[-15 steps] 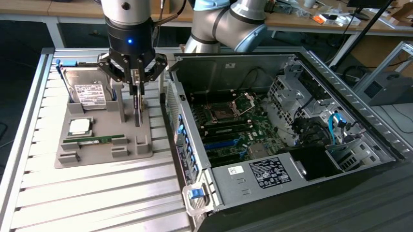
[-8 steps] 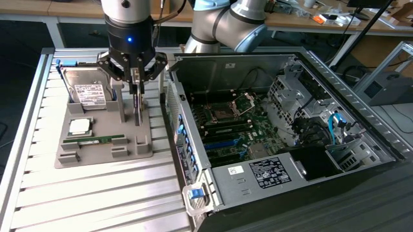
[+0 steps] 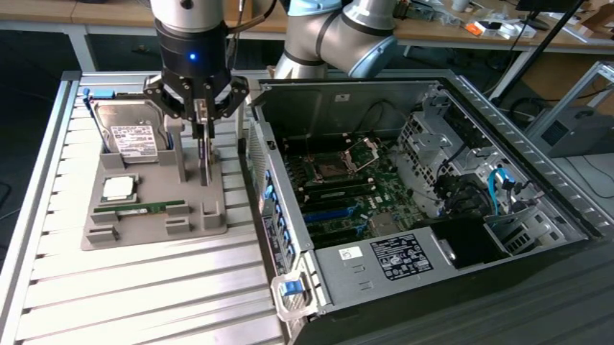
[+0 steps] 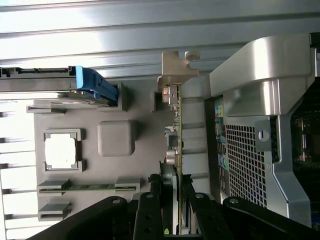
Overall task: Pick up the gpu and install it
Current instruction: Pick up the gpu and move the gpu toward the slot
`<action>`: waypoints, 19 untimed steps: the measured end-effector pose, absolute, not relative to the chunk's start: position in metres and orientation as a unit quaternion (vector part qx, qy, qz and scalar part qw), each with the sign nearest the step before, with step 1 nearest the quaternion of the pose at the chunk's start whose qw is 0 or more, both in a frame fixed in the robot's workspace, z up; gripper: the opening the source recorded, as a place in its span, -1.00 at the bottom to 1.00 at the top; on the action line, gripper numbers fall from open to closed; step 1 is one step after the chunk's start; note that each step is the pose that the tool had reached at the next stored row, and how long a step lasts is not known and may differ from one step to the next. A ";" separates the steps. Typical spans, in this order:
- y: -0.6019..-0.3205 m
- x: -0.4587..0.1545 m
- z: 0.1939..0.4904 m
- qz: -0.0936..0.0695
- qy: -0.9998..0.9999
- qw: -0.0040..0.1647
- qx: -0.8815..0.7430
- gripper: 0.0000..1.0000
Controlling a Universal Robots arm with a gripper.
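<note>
Single arm over the slatted metal table point(image 3: 144, 295). The gripper point(image 3: 200, 118) is down at the grey parts holder point(image 3: 154, 233) on the exterior view's left. Its fingers point(image 4: 167, 200) are clamped on the gpu point(image 3: 204, 162), one on each face of the board near its upper edge. The gpu stands upright on its long edge, with its lower edge at the holder's slot on the side nearest the computer case point(image 3: 499, 108). Whether the lower edge is seated in the slot or just clear of it cannot be told. In the wrist view the gpu point(image 4: 177, 125) is seen edge-on, a thin line of board running out from between the fingers. The silver bracket point(image 4: 176, 67) is at its far end, with its bent tab just past the holder's edge. Other parts sit in the holder. The hard drive point(image 3: 129, 133), with a white label, leans in its rack at the back. The processor point(image 3: 119, 188) lies flat in a square pocket, and the green memory stick point(image 3: 142, 208) stands on its long edge in front of that. The case lies on its side just beside the holder, open face up, with the motherboard point(image 3: 355, 194) exposed. In the wrist view the perforated rear wall of the case point(image 4: 250, 160) is close alongside the gpu, with a gap between them.
</note>
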State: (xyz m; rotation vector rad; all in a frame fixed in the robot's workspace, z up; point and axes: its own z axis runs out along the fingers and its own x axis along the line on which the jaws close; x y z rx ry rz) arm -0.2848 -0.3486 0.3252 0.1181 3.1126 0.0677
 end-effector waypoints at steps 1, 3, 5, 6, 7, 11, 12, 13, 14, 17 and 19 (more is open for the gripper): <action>-0.349 -0.285 0.326 0.022 0.999 0.013 0.038 -0.47; -0.349 -0.285 0.326 0.022 0.999 0.013 0.038 -0.47; -0.349 -0.285 0.327 0.022 0.999 0.013 0.038 -0.47; -0.349 -0.285 0.327 0.022 0.999 0.013 0.038 -0.47; -0.349 -0.285 0.327 0.022 0.999 0.013 0.038 -0.47; -0.349 -0.285 0.328 0.022 0.999 0.013 0.038 -0.47; -0.349 -0.285 0.328 0.022 0.999 0.013 0.038 -0.47; -0.349 -0.285 0.328 0.022 0.999 0.013 0.038 -0.47; -0.349 -0.285 0.328 0.022 0.999 0.013 0.038 -0.47; -0.349 -0.285 0.330 0.022 0.999 0.013 0.038 -0.47; -0.349 -0.285 0.330 0.022 0.999 0.013 0.038 -0.47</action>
